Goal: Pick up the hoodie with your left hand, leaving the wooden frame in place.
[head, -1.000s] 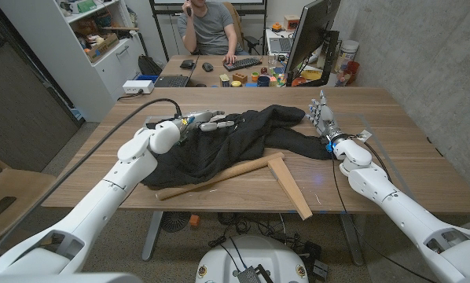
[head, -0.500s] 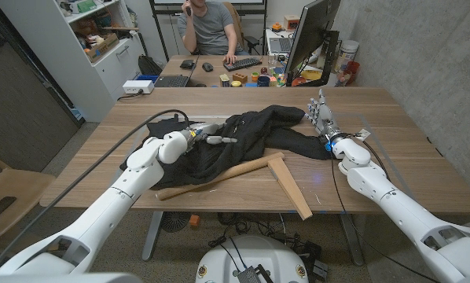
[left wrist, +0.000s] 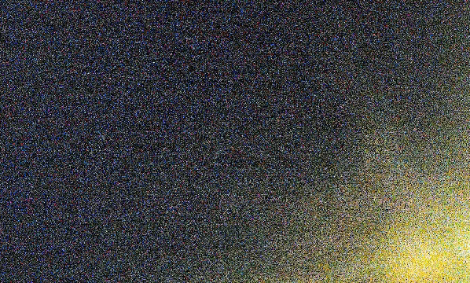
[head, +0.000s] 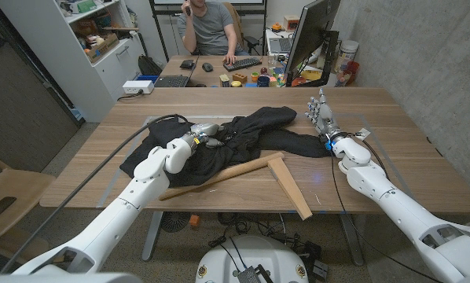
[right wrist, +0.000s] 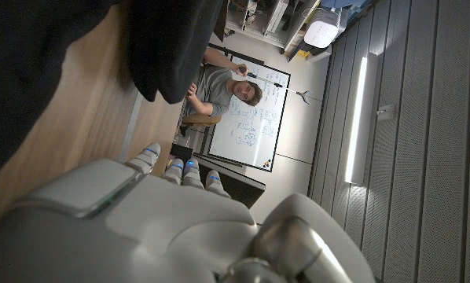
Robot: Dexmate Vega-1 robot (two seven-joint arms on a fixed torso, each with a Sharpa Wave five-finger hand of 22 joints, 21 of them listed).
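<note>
Your left hand (head: 206, 134) sits on the black hoodie (head: 243, 137), with its fingers curled down into a gathered bunch of the fabric. The fingertips are buried in cloth, so you cannot tell from the head view whether the fabric is actually gripped. The left wrist view is dark and grainy with a yellow glow in 1 corner and gives you no detail of the fingers.

The hoodie lies spread on the wooden table (head: 408, 157). Most of its body lies under and around your left hand, and 1 sleeve runs away from that hand toward your right hand (head: 321, 119), ending just beside the right wrist.

The wooden frame (head: 255, 174) lies on the table on the near side of your left hand. Its long bar passes close below the left forearm, and the edge of the hoodie overlaps that bar. A shorter bar angles off toward the table's front edge.

Your right hand stands upright with its fingers extended and apart, holding nothing. The hoodie fabric lies just beside it; in the right wrist view (right wrist: 141, 212), dark cloth lies on the wood ahead of the fingers.

A person (head: 211, 23) sits at a desk beyond the table.
</note>
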